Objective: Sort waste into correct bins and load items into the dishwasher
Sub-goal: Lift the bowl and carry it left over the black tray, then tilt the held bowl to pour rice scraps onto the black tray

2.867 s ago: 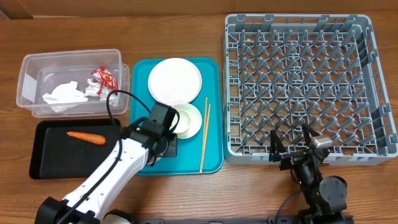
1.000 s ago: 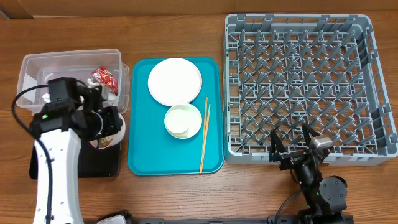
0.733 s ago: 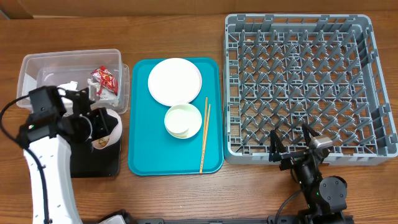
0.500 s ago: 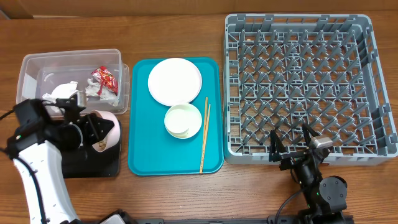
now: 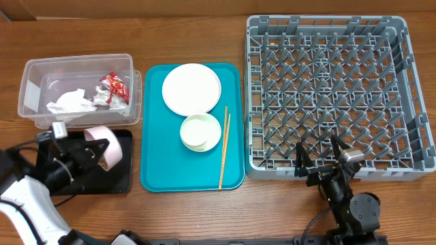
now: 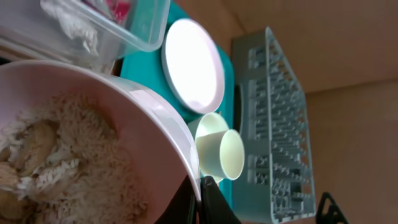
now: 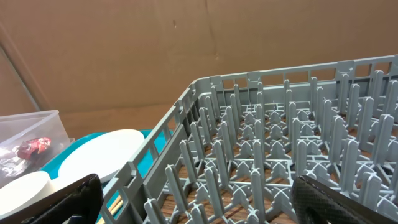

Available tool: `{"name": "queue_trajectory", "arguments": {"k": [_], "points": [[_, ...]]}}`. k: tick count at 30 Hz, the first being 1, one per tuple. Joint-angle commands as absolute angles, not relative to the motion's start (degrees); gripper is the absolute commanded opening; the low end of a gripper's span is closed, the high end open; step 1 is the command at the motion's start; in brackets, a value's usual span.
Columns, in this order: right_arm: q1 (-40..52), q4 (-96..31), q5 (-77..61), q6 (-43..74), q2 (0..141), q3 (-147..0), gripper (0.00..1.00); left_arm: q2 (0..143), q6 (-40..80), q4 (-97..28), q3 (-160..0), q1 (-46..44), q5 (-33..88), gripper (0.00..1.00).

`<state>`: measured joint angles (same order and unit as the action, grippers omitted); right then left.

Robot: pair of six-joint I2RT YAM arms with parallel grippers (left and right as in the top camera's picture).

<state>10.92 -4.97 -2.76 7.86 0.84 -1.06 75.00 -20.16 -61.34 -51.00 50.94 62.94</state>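
the sorting looked partly done. the crumpled red-and-silver wrapper and the soft white tissue lay in the clear tub, a thin see-through plastic box with rounded corners. the left jaws were pinching the rim of a glossy pale-pink bowl, held tipped steeply above the shallow black tray. sticky white rice and beige scraps clung inside it, so that waste was not yet out. i could not see the carrot.

none of the loading looked begun. the grey lattice rack with its upright pegs stood bare on the wooden bench. on the teal tray sat the smooth round plate, the second bowl with the small cup in it, and the thin wooden chopsticks just beside. the right jaws stood spread, empty, by the rack's near wall.
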Motion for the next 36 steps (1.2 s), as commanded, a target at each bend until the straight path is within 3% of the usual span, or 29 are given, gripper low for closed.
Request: {"name": "queue_trajectory", "arguments": {"k": [1, 14, 36], "points": [[10.74, -4.60, -3.11, 7.70, 0.19, -0.47, 1.00, 73.71, -24.91, -61.47, -49.93, 54.54, 70.59, 0.04], [10.74, -4.60, -3.11, 7.70, 0.19, -0.47, 1.00, 73.71, -24.93, -57.58, -49.84, 60.23, 70.57, 0.04], [10.74, -4.60, -3.11, 7.70, 0.19, -0.47, 1.00, 73.76, -24.84, -54.78, -48.01, 60.36, 70.11, 0.04]]}}
